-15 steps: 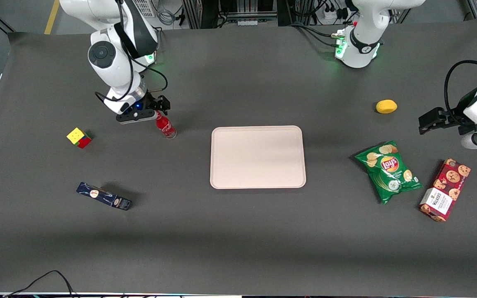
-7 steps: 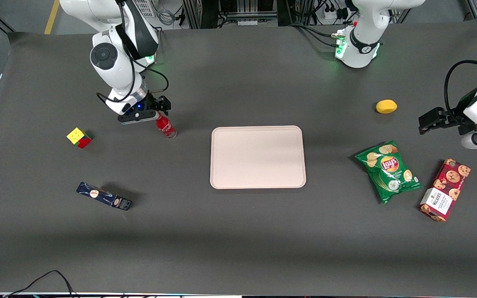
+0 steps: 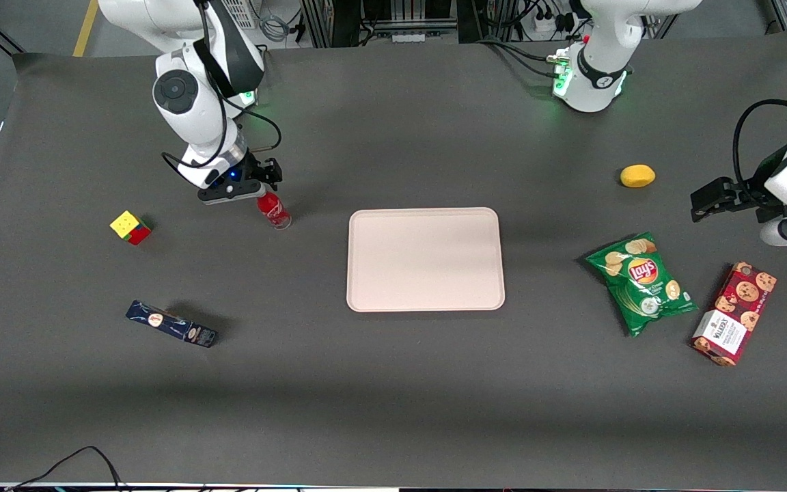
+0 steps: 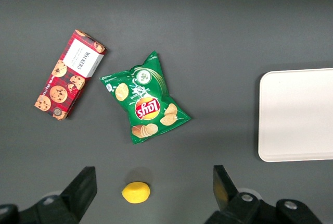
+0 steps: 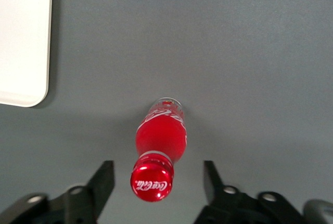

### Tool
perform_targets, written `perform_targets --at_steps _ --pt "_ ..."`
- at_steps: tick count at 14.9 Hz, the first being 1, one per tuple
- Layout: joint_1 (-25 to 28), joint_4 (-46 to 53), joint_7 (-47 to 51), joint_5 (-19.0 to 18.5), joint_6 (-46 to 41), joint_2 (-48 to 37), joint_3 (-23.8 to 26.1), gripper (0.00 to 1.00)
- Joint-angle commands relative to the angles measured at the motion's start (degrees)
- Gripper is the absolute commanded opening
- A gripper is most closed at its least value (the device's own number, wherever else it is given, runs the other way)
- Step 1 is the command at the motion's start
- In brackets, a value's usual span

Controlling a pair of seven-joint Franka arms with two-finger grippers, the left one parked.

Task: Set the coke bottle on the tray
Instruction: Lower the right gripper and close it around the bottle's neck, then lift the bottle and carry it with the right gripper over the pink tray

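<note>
Right wrist view: my gripper point(image 5: 156, 182) is wide open, holding nothing, fingers either side of the coke bottle point(image 5: 158, 143) cap. Bottle upright on table, near tray point(image 3: 425, 260). Rec: descend, centre on neck, close gently to avoid tipping.

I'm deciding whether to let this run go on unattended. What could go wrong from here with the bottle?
1. The pincer is open around the red cap of the small red coke bottle, which stands upright on the dark table. Closing only on the narrow cap might tip or drop it.
2. The pale pinkish-beige rectangular tray has a low raised rim; a low carry could catch the bottle's clear base on it.
</note>
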Motion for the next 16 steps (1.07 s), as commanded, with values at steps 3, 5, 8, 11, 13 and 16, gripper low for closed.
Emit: perform_targets --at_steps 3,5,8,11,13,16 --pt "-0.13 -0.1 0.41 1.38 1.47 0.26 0.43 0.63" --pt "-0.13 -0.1 0.5 1.47 1.73 0.35 0.43 0.56" --pt "-0.13 -0.1 0.5 1.47 1.73 0.61 0.43 0.44" --pt "-0.13 -0.1 0.5 1.47 1.91 0.61 0.51 0.21" --pt "-0.13 -0.01 0.5 1.47 1.74 0.44 0.43 0.06" --pt "-0.13 0.43 0.59 1.38 1.3 0.26 0.51 0.0"
